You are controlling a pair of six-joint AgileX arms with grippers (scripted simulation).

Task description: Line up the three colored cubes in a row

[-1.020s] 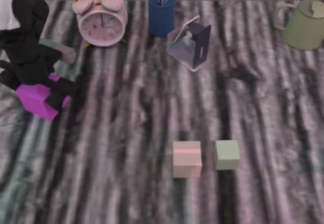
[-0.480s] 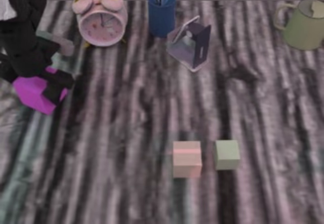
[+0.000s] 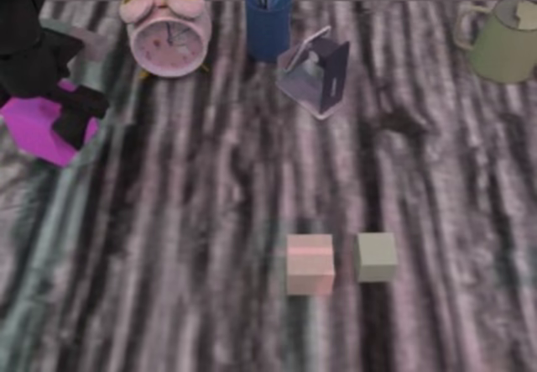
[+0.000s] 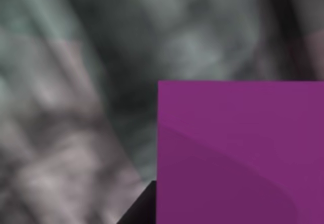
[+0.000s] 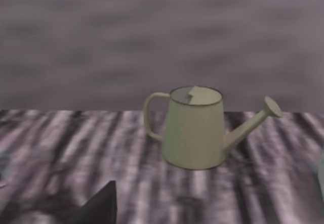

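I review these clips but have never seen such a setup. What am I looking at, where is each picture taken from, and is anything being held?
This is a rendered simulation of two AgileX robot arms at a table with a streaked grey cover.

The top view looks straight down. At its left edge the left gripper is closed on the large magenta cube. The pale pink cube and the small sage-green cube sit side by side, apart, near the table's front.

Along the back stand a pink alarm clock, a blue pen cup, a small dark stand and a pale green watering can.

The left wrist view, from a camera on that arm, shows the magenta cube up close. The right arm is out of the top view; its wrist camera faces the watering can.
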